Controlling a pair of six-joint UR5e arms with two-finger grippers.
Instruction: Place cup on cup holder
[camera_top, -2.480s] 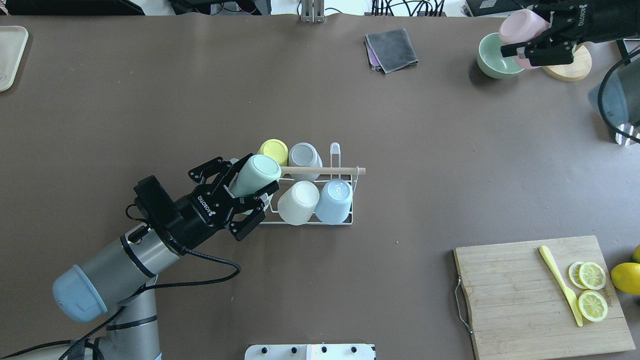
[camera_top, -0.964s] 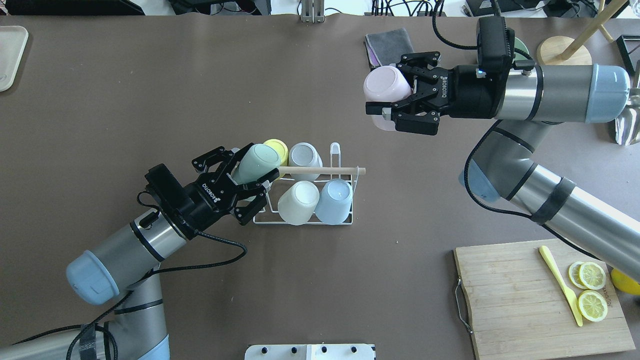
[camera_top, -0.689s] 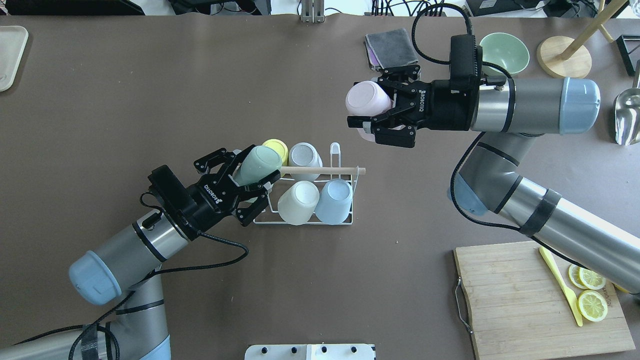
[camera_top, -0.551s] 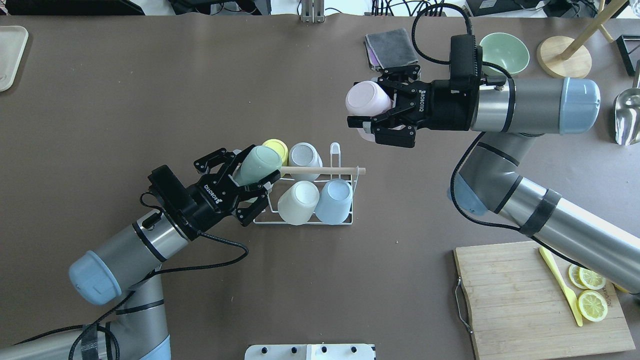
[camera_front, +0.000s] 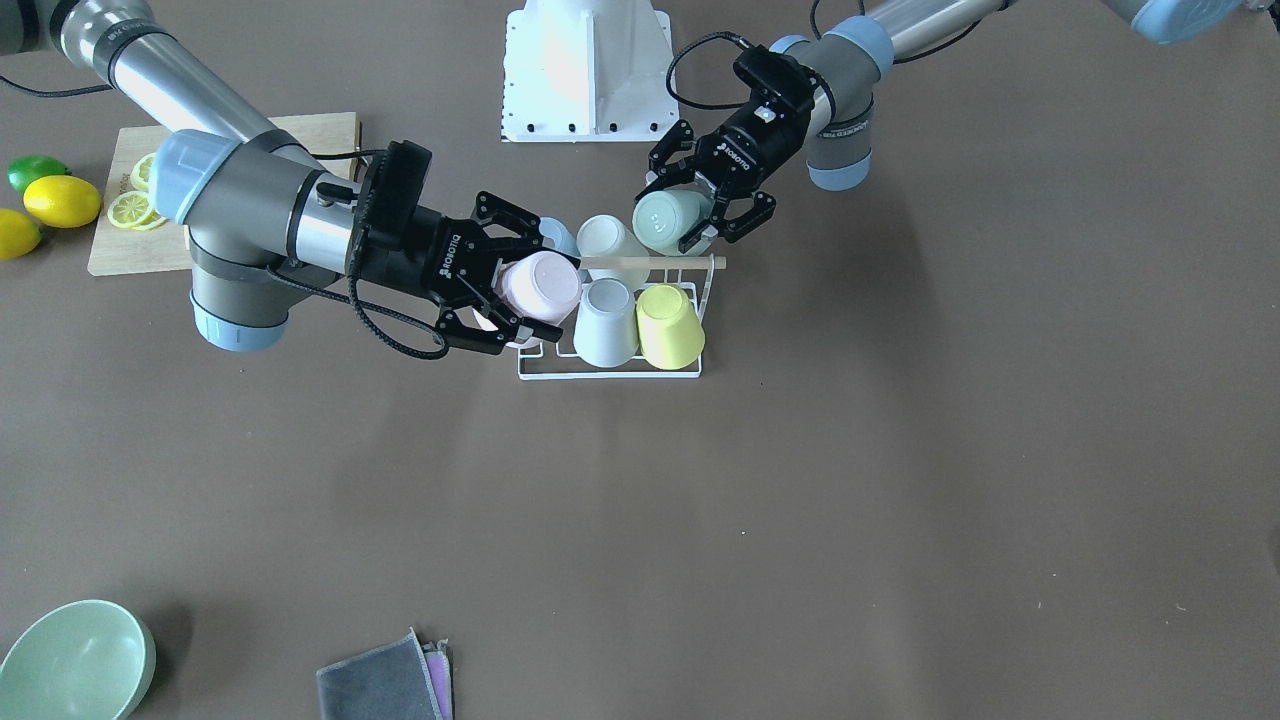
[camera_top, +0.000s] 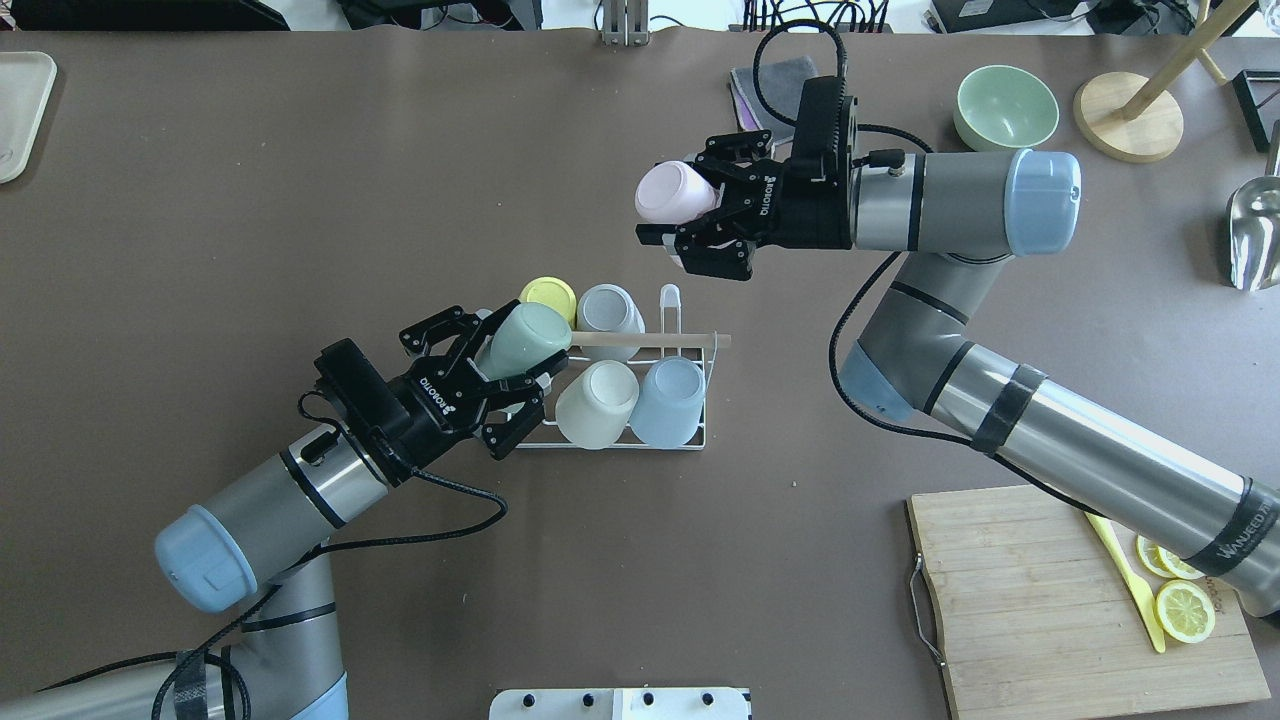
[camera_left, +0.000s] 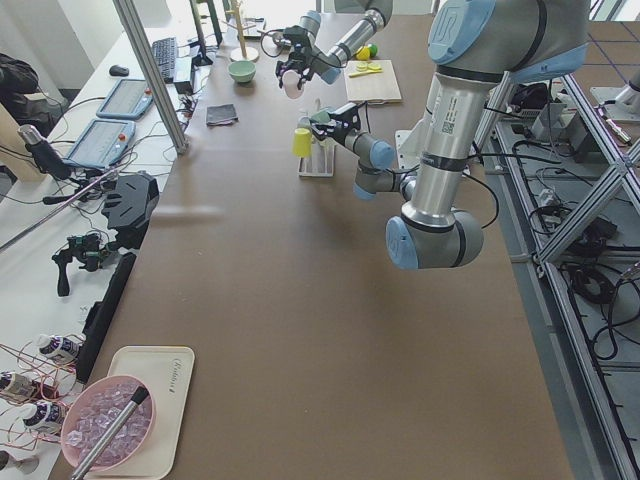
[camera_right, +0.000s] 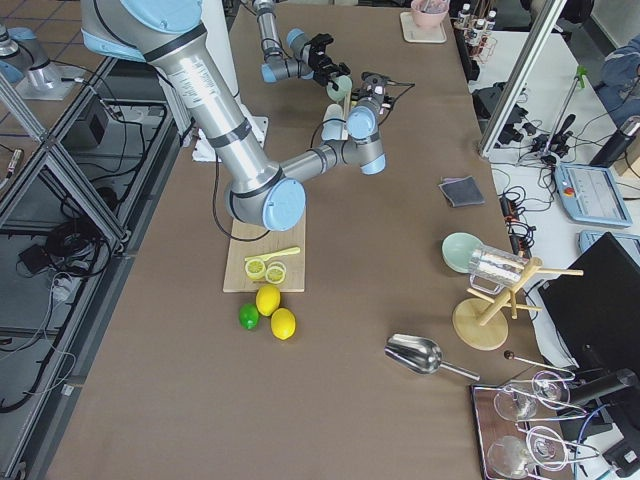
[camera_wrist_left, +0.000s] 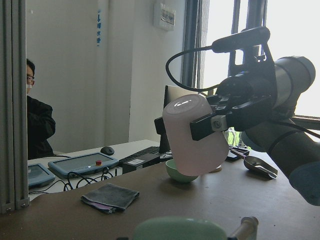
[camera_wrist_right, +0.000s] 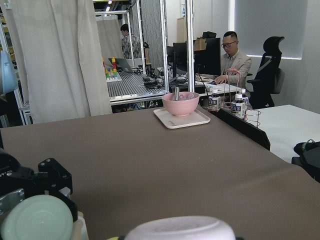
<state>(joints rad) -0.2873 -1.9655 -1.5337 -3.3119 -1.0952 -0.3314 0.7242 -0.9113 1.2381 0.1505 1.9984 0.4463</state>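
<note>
The white wire cup holder (camera_top: 620, 445) with a wooden rod handle (camera_top: 650, 341) stands mid-table. It holds yellow (camera_top: 548, 296), grey (camera_top: 607, 308), cream (camera_top: 597, 402) and blue (camera_top: 670, 400) cups upside down. One prong (camera_top: 670, 298) at its far right is bare. My left gripper (camera_top: 510, 352) is shut on a mint cup (camera_top: 530, 335), tilted over the rack's left end. My right gripper (camera_top: 672, 202) is shut on a pink cup (camera_top: 672, 190), held high beyond the rack. In the front view, the pink cup (camera_front: 540, 285) and the mint cup (camera_front: 668, 220) flank the rack (camera_front: 610, 375).
A green bowl (camera_top: 1005, 105), a wooden stand (camera_top: 1130, 115) and a grey cloth (camera_top: 765, 82) lie at the far right. A cutting board (camera_top: 1040, 600) with lemon slices and a yellow knife sits near right. A tray (camera_top: 15, 110) is at the far left.
My right arm has carried the pink cup from the far right corner leftward towards the rack. My left gripper has shifted the mint cup slightly further over the rack's left end.
</note>
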